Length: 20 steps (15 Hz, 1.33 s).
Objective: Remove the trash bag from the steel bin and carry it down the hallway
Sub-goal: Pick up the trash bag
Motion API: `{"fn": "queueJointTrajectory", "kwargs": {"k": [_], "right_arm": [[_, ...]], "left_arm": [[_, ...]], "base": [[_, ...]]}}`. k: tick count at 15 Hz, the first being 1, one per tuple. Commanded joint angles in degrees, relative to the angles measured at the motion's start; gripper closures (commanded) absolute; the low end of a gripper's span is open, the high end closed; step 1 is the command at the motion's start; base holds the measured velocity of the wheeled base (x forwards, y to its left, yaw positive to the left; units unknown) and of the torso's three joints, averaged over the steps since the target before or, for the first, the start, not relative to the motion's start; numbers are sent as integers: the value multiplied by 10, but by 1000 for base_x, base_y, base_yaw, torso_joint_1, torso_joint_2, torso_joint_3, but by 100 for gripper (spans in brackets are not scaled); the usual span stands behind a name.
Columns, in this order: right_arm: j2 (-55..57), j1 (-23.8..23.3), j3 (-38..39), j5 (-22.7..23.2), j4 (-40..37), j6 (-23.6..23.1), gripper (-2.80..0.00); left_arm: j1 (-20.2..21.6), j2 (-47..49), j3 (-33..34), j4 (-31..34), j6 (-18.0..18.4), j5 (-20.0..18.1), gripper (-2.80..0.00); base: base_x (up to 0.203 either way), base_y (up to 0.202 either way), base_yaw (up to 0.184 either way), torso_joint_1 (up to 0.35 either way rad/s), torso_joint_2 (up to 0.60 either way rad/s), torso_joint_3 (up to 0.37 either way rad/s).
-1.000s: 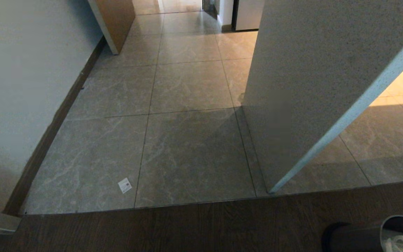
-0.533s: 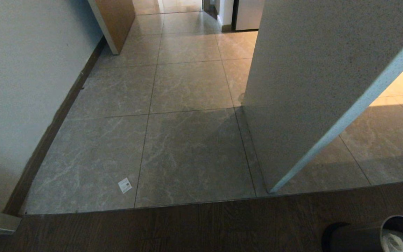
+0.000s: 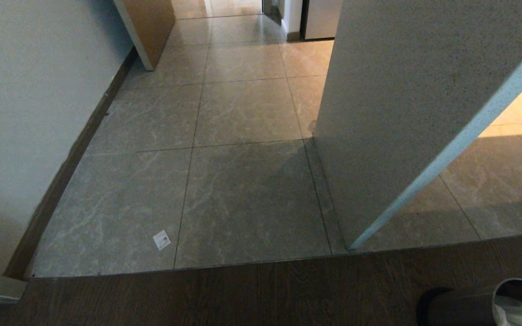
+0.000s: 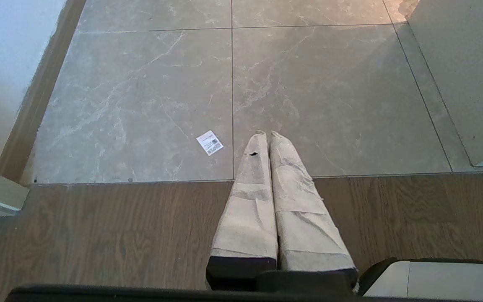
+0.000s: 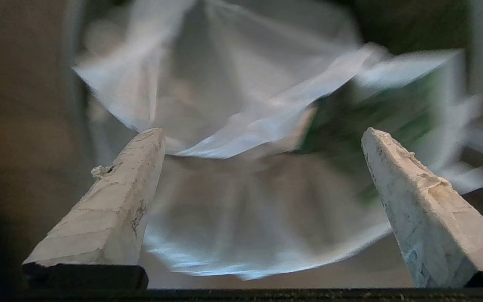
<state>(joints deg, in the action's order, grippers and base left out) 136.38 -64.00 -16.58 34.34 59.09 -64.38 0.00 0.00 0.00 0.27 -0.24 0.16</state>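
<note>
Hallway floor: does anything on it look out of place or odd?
One thing: a small white printed label lies loose on the hallway tile, near the edge of the wood floor, like a stray scrap. It also shows beyond the left gripper. Nothing looks spilled or broken.

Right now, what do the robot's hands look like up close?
Each hand has two long fingers that narrow toward the tip, wrapped in wrinkly off-white tape, with black bases. The left hand has a small dark nick on one finger. The right hand's tape looks scuffed and frayed.
</note>
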Motion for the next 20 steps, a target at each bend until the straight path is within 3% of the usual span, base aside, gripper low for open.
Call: {"fn": "queueJointTrajectory", "kwargs": {"k": [1,6,13,15,20], "right_arm": [[8,2,2,16,2,96,-280],[20,1,-6,88,6,205,-280],[-44,0,7,94,0,278,-280],[-80,-6,24,95,-16,320,-280],[-65,-15,3,88,-52,350,-280]], "left_arm": [[0,0,0,0,0,0,0],[0,0,0,0,0,0,0],[0,0,0,0,0,0,0],[0,0,0,0,0,0,0],[0,0,0,0,1,0,0]], "base": [[0,0,0,0,0,0],[0,0,0,0,0,0],[0,0,0,0,0,0],[0,0,0,0,0,0],[0,0,0,0,0,0]]}}
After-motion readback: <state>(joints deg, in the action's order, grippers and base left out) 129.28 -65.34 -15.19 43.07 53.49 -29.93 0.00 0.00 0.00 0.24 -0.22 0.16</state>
